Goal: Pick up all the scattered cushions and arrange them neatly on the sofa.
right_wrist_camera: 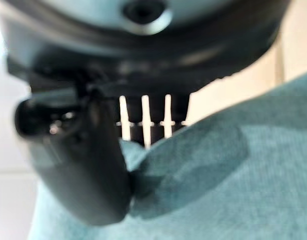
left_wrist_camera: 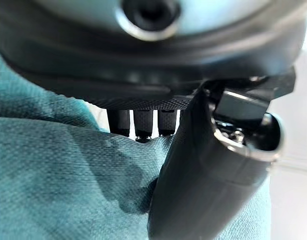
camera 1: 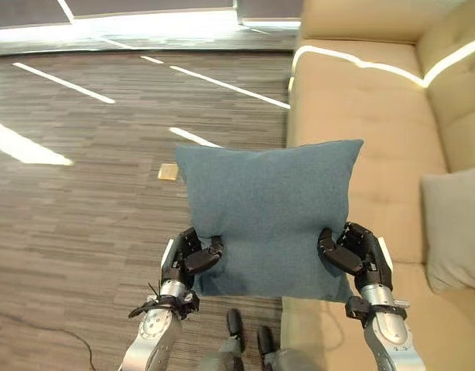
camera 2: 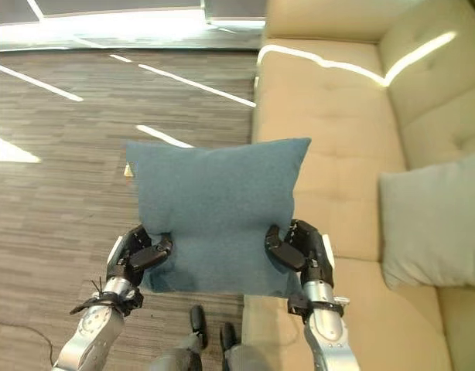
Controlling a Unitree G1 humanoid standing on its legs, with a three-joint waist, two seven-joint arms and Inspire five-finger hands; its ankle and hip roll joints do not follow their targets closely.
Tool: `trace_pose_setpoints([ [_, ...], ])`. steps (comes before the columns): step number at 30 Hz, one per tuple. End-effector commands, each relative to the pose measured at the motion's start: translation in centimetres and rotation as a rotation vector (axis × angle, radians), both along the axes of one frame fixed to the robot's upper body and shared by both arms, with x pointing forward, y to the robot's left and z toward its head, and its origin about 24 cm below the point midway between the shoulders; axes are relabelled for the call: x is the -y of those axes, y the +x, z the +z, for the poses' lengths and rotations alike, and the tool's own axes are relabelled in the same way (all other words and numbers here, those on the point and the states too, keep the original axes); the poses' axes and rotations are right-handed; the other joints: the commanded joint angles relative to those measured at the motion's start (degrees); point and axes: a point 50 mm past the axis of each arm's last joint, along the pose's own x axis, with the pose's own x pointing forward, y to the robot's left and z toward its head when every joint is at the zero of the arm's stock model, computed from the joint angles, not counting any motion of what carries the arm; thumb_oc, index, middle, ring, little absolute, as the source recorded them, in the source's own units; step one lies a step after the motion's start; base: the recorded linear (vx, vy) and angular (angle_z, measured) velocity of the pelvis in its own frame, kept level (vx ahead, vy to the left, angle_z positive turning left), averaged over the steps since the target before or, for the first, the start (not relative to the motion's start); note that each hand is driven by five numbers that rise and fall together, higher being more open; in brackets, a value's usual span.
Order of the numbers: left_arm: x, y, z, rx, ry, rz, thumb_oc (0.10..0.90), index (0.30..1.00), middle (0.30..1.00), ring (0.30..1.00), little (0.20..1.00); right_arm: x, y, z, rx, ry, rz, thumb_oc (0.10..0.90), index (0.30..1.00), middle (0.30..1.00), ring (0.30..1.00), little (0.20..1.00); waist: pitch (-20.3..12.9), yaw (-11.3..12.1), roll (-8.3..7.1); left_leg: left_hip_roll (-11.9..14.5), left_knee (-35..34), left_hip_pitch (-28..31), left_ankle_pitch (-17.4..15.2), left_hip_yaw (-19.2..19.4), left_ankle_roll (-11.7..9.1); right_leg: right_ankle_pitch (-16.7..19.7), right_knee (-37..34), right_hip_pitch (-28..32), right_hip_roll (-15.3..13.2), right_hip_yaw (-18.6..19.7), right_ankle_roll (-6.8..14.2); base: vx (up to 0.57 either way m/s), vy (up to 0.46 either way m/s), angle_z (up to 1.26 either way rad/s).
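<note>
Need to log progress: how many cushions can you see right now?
2. A blue cushion is held up between the left hand and right hand, beside the sofa. A grey cushion already lies on the sofa's seat. Others may lie out of view.

Square teal fabric cushion: held up flat, side edges pinched, over sofa's front edge.
Grey fabric cushion: lying on beige upholstered sofa seat.

beige sofa, grey cushion on seat
</note>
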Motion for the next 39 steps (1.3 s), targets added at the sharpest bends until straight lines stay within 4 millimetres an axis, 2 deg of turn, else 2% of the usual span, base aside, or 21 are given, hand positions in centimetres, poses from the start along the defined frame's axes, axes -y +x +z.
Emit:
trace_pose_setpoints([
  [1,2.2,1.9,5.8,0.330,-0.031,-0.162,0.400,0.300,0.300,0.300,0.300,-2.2,2.0,6.6,0.393,0.081,0.086,0.400,0.300,0.300,0.300,0.300,-6.34,-0.14,-4.90,2.30,0.89,6.02,-6.92,0.89,-4.68,2.95,-1.89,1.34,-5.51,0.51,12.55,0.09,0.065,0.08],
  [7,2.3,1.9,6.1,0.341,0.018,-0.196,0.400,0.300,0.300,0.300,0.300,-2.8,2.1,6.6,0.391,0.074,0.091,0.400,0.300,0.300,0.300,0.300,-7.52,-0.41,-6.15,1.11,-0.14,8.54,-8.68,2.21,-2.14,4.47,5.66,0.96,-7.37,2.29,14.75,0.15,0.212,0.11],
  [8,2.2,1.9,6.2,0.345,0.025,-0.189,0.400,0.300,0.300,0.300,0.300,-3.1,2.2,6.6,0.392,0.074,0.101,0.400,0.300,0.300,0.300,0.300,-6.77,-0.99,-5.97,0.54,-0.52,10.56,-9.37,2.31,-1.12,7.80,12.42,-0.89,-8.02,3.57,15.76,0.13,0.268,-0.08],
  [11,2.0,2.0,6.1,0.341,0.047,-0.185,0.400,0.300,0.300,0.300,0.300,-3.4,2.1,6.5,0.391,0.078,0.109,0.400,0.300,0.300,0.300,0.300,-6.10,-1.53,-4.58,0.90,-2.03,13.46,-9.73,3.05,-0.42,8.21,20.70,-4.59,-7.70,3.53,15.89,0.19,0.245,-0.18],
  [13,2.0,2.0,6.0,0.340,0.047,-0.187,0.400,0.300,0.300,0.300,0.300,-3.4,1.9,6.4,0.387,0.078,0.115,0.400,0.300,0.300,0.300,0.300,-6.13,-2.07,-4.23,0.78,-3.20,15.10,-9.78,2.87,-0.52,7.45,22.06,-6.15,-6.74,3.06,15.38,0.22,0.172,-0.05],
  [15,2.1,1.9,5.8,0.333,0.042,-0.186,0.400,0.300,0.300,0.300,0.300,-3.1,1.7,6.2,0.380,0.074,0.110,0.400,0.300,0.300,0.300,0.300,-6.23,-3.59,-3.72,-0.16,-5.03,18.20,-10.62,0.92,-0.86,4.87,18.80,-9.72,-2.93,1.90,13.95,0.34,0.142,-0.08],
  [17,2.1,1.9,5.8,0.335,0.043,-0.188,0.400,0.300,0.300,0.300,0.300,-3.0,1.8,6.3,0.383,0.075,0.109,0.400,0.300,0.300,0.300,0.300,-6.36,-3.89,-3.79,-0.54,-5.04,18.72,-11.27,0.28,-0.99,4.55,15.94,-10.42,-2.35,1.13,13.72,0.31,0.084,0.03],
  [19,2.2,1.9,5.7,0.329,0.042,-0.192,0.400,0.300,0.300,0.300,0.300,-2.7,1.8,6.4,0.391,0.086,0.099,0.400,0.300,0.300,0.300,0.300,-6.68,-4.97,-4.54,-2.09,-5.04,21.32,-13.40,-1.65,-1.28,6.43,5.16,-12.37,-0.58,-1.60,13.85,0.40,0.053,0.12],
  [22,2.3,2.1,5.7,0.330,0.038,-0.185,0.400,0.300,0.300,0.300,0.300,-2.4,1.5,6.2,0.381,0.096,0.092,0.400,0.300,0.300,0.300,0.300,-6.75,-5.47,-4.96,-3.79,-5.04,23.43,-14.71,-3.12,-1.73,9.81,0.14,-14.84,-0.05,-6.74,14.95,0.33,0.037,0.31],
  [25,2.7,1.9,5.6,0.331,0.018,-0.197,0.400,0.300,0.300,0.300,0.300,-2.1,1.0,5.9,0.373,0.094,0.075,0.400,0.300,0.300,0.300,0.300,-7.55,-6.03,-4.78,-4.74,-5.04,24.93,-16.27,-3.39,-1.55,9.41,-2.41,-12.99,-0.10,-9.63,13.97,0.24,0.008,0.50],
  [27,3.8,1.8,5.5,0.332,-0.037,-0.211,0.400,0.300,0.300,0.300,0.300,-1.2,0.4,5.4,0.345,0.055,0.053,0.400,0.300,0.300,0.300,0.300,-8.92,-7.16,-2.45,-4.07,-3.83,27.14,-14.20,-4.35,-3.22,8.38,-0.16,-11.07,1.26,-8.34,11.11,0.49,-0.007,0.48],
  [29,3.9,1.7,5.5,0.333,-0.044,-0.212,0.400,0.300,0.300,0.300,0.300,-0.9,0.4,5.5,0.348,0.043,0.046,0.400,0.300,0.300,0.300,0.300,-9.34,-7.64,-1.99,-3.79,-0.77,26.77,-13.19,-4.48,-4.60,8.12,-0.07,-10.13,0.97,-8.94,10.61,0.29,-0.051,0.14],
  [30,4.1,1.6,5.5,0.334,-0.049,-0.223,0.400,0.300,0.300,0.300,0.300,-0.8,0.3,5.5,0.346,0.039,0.049,0.400,0.300,0.300,0.300,0.300,-9.45,-8.03,-1.30,-2.32,7.68,25.11,-9.11,-4.22,-8.24,7.23,0.16,-7.43,1.50,-8.83,9.22,0.26,-0.081,0.28],
  [31,4.2,1.5,5.5,0.333,-0.055,-0.226,0.400,0.300,0.300,0.300,0.300,-0.7,0.2,5.5,0.344,0.031,0.050,0.400,0.300,0.300,0.300,0.300,-9.01,-7.61,-1.52,-1.13,13.08,23.13,-7.20,-4.04,-9.82,6.48,0.36,-6.11,1.54,-8.27,8.62,0.26,-0.079,0.24],
  [32,4.1,1.5,5.5,0.333,-0.054,-0.226,0.400,0.300,0.300,0.300,0.300,-0.7,0.2,5.5,0.344,0.031,0.050,0.400,0.300,0.300,0.300,0.300,-9.17,-7.72,-1.73,-1.36,13.11,22.84,-6.98,-4.14,-9.75,6.64,0.32,-6.32,1.27,-8.31,8.63,0.23,-0.065,0.10],
  [33,3.9,1.6,5.7,0.342,-0.057,-0.216,0.400,0.300,0.300,0.300,0.300,-0.4,0.4,5.6,0.345,0.019,0.044,0.400,0.300,0.300,0.300,0.300,-8.68,-6.91,-3.28,-1.08,22.36,18.83,-4.25,-3.70,-11.75,5.56,-0.34,-3.45,1.06,-6.56,7.10,0.22,-0.071,0.01],
  [34,3.8,1.6,5.6,0.337,-0.057,-0.209,0.400,0.300,0.300,0.300,0.300,-0.3,0.4,5.6,0.341,0.016,0.040,0.400,0.300,0.300,0.300,0.300,-8.66,-6.62,-4.48,-0.34,24.81,16.74,-4.61,-2.84,-11.23,4.87,-0.69,-2.43,0.47,-5.89,6.87,0.23,-0.068,-0.18],
  [35,3.8,1.6,5.6,0.337,-0.056,-0.209,0.400,0.300,0.300,0.300,0.300,-0.3,0.4,5.6,0.341,0.016,0.040,0.400,0.300,0.300,0.300,0.300,-8.61,-6.44,-4.35,-0.05,25.57,16.40,-5.04,-2.71,-11.26,4.87,-0.67,-2.50,0.70,-5.80,6.81,0.13,-0.039,-0.63],
  [37,3.7,1.5,5.4,0.321,-0.052,-0.208,0.400,0.300,0.300,0.300,0.300,-0.3,0.4,5.5,0.331,0.017,0.041,0.400,0.300,0.300,0.300,0.300,-8.16,-5.38,-6.24,2.93,27.69,12.35,-8.97,0.11,-8.54,4.28,-1.47,0.02,-0.43,-4.12,7.25,0.23,0.012,-0.73],
  [38,3.4,1.4,5.2,0.307,-0.040,-0.207,0.400,0.300,0.300,0.300,0.300,-0.4,0.4,5.4,0.327,0.018,0.038,0.400,0.300,0.300,0.300,0.300,-7.92,-4.04,-8.10,3.31,25.39,8.56,-13.60,0.09,-5.45,3.91,-2.25,1.67,-1.76,-1.55,8.24,0.34,0.085,-0.37],
  [39,3.4,1.3,5.1,0.303,-0.033,-0.205,0.400,0.300,0.300,0.300,0.300,-0.5,0.4,5.4,0.326,0.011,0.043,0.400,0.300,0.300,0.300,0.300,-7.70,-3.61,-8.42,3.26,22.67,7.28,-15.21,-0.97,-4.85,3.55,-2.35,2.30,-1.97,-0.09,8.61,0.33,0.120,-0.85],
])
